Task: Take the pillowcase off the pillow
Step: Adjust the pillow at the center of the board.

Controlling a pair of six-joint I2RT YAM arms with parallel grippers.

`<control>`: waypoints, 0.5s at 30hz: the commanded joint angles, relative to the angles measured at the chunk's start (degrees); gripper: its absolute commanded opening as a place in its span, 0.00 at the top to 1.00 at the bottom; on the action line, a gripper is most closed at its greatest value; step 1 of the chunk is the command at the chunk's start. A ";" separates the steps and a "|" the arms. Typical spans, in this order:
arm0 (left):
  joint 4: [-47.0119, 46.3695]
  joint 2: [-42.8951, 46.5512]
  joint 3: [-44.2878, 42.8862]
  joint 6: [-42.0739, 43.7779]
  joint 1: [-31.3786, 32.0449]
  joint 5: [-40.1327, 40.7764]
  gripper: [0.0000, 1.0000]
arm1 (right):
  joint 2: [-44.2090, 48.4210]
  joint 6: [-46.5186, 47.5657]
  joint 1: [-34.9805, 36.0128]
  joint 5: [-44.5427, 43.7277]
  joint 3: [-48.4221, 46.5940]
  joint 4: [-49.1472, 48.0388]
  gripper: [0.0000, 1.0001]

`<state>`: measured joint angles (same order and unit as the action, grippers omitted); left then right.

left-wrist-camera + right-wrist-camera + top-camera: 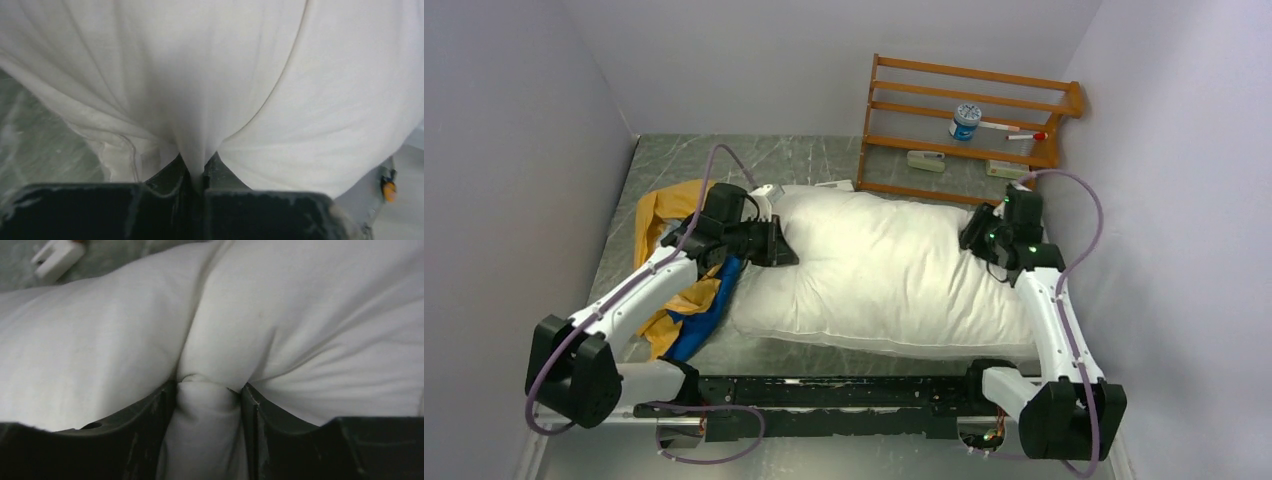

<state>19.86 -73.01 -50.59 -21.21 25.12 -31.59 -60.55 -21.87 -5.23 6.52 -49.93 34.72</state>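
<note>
plain white pillow point(884, 270), orange-yellow and blue pillowcase point(664, 215), grey marbled table point(804, 160)

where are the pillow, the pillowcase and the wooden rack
pillow point(894, 270): top view, middle of its white upper face
pillowcase point(656, 215): top view, orange-yellow fold left of the pillow
wooden rack point(984, 76): top view, its top rail, back right

Two robot arms seen from above: the left arm point(639, 295) and right arm point(1049, 310) pair white links with blocky black joints. A lilac cable point(716, 150) loops along each from base to wrist. Small green lights point(995, 237) glow on the right wrist, and a black rail point(824, 392) joins the bases. Up close, the left gripper point(199, 167) and right gripper point(209, 387) show matte black fingers, pale-scuffed at the edges, possibly dust.
</note>
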 commanded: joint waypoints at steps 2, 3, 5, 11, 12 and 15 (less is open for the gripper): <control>5.89 6.70 -4.67 -0.38 1.22 15.88 0.95 | -4.84 -6.88 16.72 18.04 -2.26 -3.63 0.50; 6.65 8.11 -5.04 -0.33 1.05 18.95 0.95 | -6.26 -7.21 19.08 17.27 -3.42 -4.64 0.50; 8.54 10.77 -5.44 -0.40 0.08 24.13 0.95 | -8.90 -7.24 22.45 14.53 -5.79 -6.07 0.50; 8.93 11.86 -4.45 3.91 -3.14 18.42 0.95 | -12.38 -7.25 24.80 2.76 -11.92 -1.51 0.46; 10.02 10.18 -4.86 5.11 -3.15 15.32 0.95 | -11.57 -7.64 24.76 0.12 -11.61 -0.89 0.46; 9.80 6.45 -4.47 6.77 -3.15 12.17 0.95 | -8.20 -7.79 24.80 -3.76 -10.34 0.17 0.46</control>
<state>34.39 -62.67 -53.30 -17.52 21.67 -10.87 -72.18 -26.39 16.99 1.69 -61.17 30.87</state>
